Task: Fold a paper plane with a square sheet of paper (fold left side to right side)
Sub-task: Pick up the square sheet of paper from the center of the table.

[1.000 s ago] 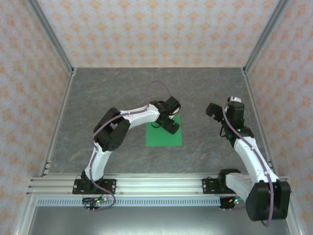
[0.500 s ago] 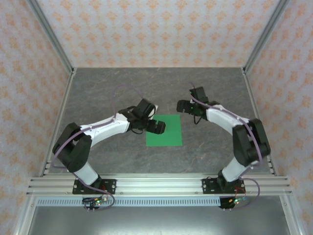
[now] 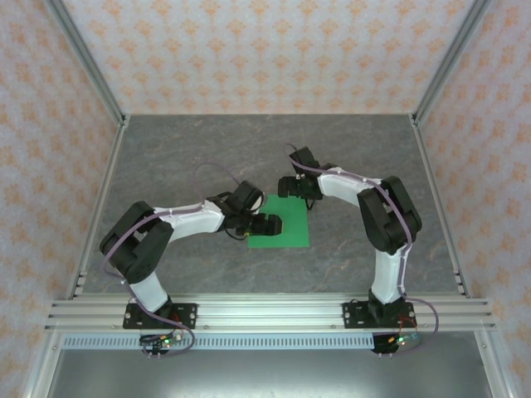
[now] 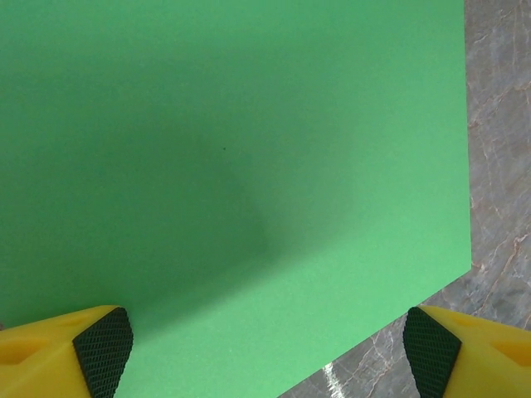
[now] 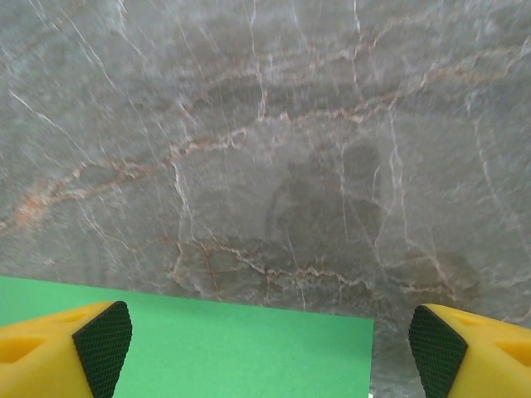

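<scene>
The square sheet of paper (image 3: 286,228) lies flat and unfolded on the grey marble table (image 3: 182,149), bright green. My left gripper (image 3: 270,225) hovers open over the sheet's left part. In the left wrist view the paper (image 4: 232,149) spreads between the yellow fingers (image 4: 101,348), and its corner and edge run toward the right fingertip, with the left gripper (image 4: 267,352) holding nothing. My right gripper (image 3: 291,188) stands open at the sheet's far edge. In the right wrist view, the paper (image 5: 191,348) and one of its corners lie between the open jaws of the right gripper (image 5: 270,348).
Patterned walls with metal corner posts (image 3: 87,62) close in the table on three sides. An aluminium rail (image 3: 265,311) carrying both arm bases runs along the near edge. Bare marble (image 5: 265,149) extends beyond the sheet.
The left arm swung from the sheet's middle to its left side. The right arm swept in from the right to the sheet's far edge. The paper has not moved.
</scene>
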Controlling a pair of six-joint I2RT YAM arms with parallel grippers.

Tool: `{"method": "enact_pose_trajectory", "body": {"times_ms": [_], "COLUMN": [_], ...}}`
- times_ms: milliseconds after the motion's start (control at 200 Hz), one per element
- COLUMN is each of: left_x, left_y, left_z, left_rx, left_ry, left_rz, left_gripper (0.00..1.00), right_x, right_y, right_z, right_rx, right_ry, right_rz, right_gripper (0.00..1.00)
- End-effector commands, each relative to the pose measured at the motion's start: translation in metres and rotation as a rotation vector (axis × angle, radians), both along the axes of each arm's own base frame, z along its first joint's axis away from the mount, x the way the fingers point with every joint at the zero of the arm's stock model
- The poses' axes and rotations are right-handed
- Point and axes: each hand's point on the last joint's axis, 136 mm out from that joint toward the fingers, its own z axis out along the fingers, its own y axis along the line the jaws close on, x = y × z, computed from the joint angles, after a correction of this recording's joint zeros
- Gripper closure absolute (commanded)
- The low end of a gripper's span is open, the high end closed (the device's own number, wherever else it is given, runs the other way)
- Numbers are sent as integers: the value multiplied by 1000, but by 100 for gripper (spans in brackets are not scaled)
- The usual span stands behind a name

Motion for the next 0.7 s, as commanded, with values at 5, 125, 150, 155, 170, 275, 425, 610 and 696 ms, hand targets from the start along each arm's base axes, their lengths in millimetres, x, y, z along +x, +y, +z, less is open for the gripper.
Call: {"method": "enact_pose_trajectory", "body": {"times_ms": [5,125,150,155,170,275,425,610,696], "left_x": [-3,-5,-5,-6,-5,-5,-4,-4,-2], "left_y": [0,2,2,2,3,4,3,3,2], "left_z": [-9,-16,-18,-18,-18,-20,-21,-20,-19], "left_rx": [12,31,33,34,34,41,43,40,33], "left_ry": [30,50,54,54,55,58,57,52,47], "left_rz": [13,17,18,17,19,23,24,23,24], "left_gripper": [11,11,11,11,11,11,11,11,11], "right_x": [-12,-25,-28,-29,-31,-46,-65,-80,-82], "right_y": [-7,-9,-9,-8,-8,-2,11,23,24], "right_z": [-8,-13,-14,-14,-14,-15,-14,-10,-9], "right_rx": [-35,-40,-38,-37,-36,-26,4,14,22], "right_ry": [58,105,116,117,122,143,173,187,197], "right_rz": [-15,-4,1,3,6,34,67,105,109], "right_gripper": [10,10,10,10,10,10,11,12,15]}}
